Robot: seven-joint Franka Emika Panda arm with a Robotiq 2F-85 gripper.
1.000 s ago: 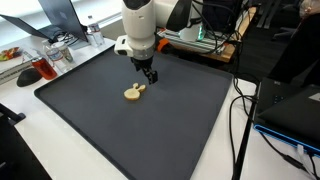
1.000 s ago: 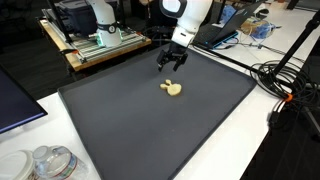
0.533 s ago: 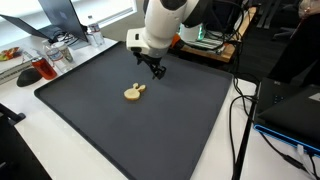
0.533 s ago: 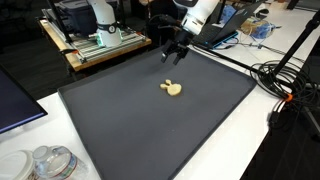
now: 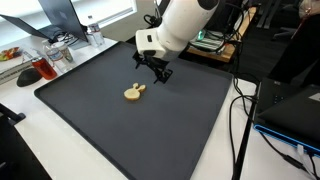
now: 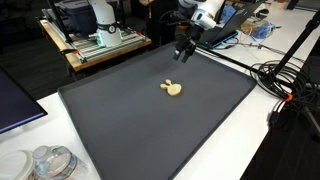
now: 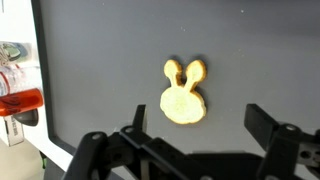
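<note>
tool [image 5: 156, 72] held spread, up and aside from a rabbit-shaped piece [image 5: 133, 93]
nothing is pinched; the piece is laid flat near the middle of the dark mat [image 5: 170, 130] on the table [image 5: 60, 135], apart from the tool, likely so that it is framed whole in the wrist view.

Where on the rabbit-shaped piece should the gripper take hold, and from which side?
Probably the round head of the rabbit-shaped piece, pinched across its width from straight above: it lies flat on the dark mat, and its two ears are thin.
</note>
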